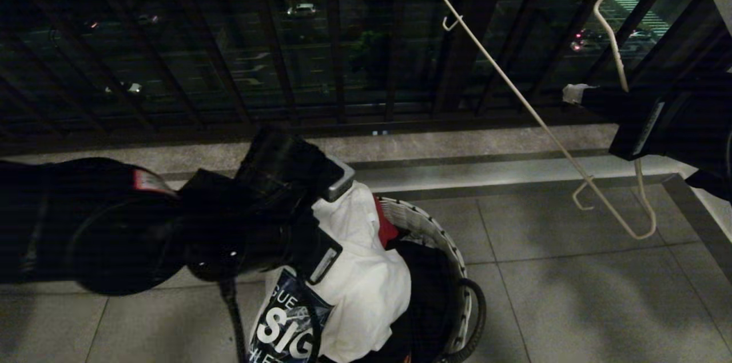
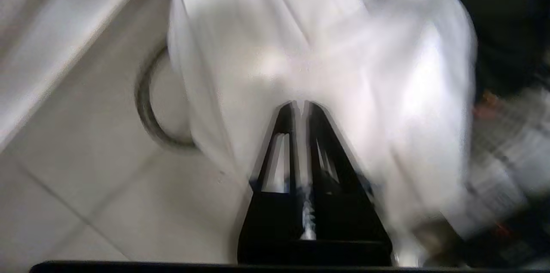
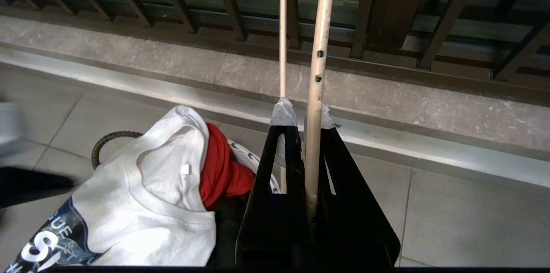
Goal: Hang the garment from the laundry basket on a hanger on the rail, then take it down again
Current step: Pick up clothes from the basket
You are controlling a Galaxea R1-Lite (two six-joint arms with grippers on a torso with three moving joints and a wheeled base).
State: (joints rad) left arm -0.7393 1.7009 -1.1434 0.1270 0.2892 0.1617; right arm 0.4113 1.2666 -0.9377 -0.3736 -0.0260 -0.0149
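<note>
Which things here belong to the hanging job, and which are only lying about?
Job: white T-shirt, laundry basket, wire hanger, left gripper, right gripper.
Lying about: red cloth, black garment, balcony railing.

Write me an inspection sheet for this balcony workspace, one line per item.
Surface: grey tiled floor with a raised stone kerb along the railing.
Job's things: T-shirt draped over the basket rim, graphic facing up; hanger held up in the air, off any rail; the rail itself not in view.
Clutter: red cloth and black garment in the basket.
Grippers: left gripper shut, empty, above the T-shirt's white cloth over the basket; right gripper shut on the hanger's wire, at the right.
Cables: one black cable hangs below the left arm.
Surroundings: dark railing bars, night street with cars beyond.
</note>
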